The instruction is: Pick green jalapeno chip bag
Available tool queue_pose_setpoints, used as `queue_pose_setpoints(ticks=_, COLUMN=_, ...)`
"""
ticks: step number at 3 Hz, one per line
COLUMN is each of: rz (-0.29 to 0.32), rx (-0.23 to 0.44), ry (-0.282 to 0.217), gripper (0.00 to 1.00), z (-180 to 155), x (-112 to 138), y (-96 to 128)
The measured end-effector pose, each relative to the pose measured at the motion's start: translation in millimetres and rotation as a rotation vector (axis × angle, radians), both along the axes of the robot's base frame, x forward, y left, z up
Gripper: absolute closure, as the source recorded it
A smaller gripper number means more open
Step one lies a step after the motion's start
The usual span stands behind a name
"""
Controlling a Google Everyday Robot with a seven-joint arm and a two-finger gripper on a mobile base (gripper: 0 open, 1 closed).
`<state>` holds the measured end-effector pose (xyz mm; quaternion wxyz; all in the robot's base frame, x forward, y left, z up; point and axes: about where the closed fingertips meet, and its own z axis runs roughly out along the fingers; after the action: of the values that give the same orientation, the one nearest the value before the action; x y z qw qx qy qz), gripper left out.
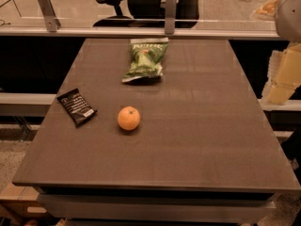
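The green jalapeno chip bag [144, 59] lies flat at the far middle of the dark table [197, 140], white lettering at its top end. My gripper [281, 81] hangs at the right edge of the view, beside the table's right side and well right of the bag. It touches nothing and nothing is in it.
An orange fruit [128, 118] sits left of the table's centre. A small black wrapper with a white label [76, 107] lies near the left edge. A glass partition with metal posts [170, 9] and an office chair [141, 1] stand behind the table.
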<state>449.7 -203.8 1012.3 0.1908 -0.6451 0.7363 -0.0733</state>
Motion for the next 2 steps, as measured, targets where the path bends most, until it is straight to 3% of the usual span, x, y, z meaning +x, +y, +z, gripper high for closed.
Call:
queue_pose_setpoints(ticks=1, rz=0.159, rx=-0.068, ry=-0.003, gripper=0.00, z=-1.7, x=1.9, y=9.6)
queue_pose_setpoints(ticks=2, rz=0.317, rx=-0.062, ry=-0.033, gripper=0.00, z=-2.1, x=5.1, y=11.5)
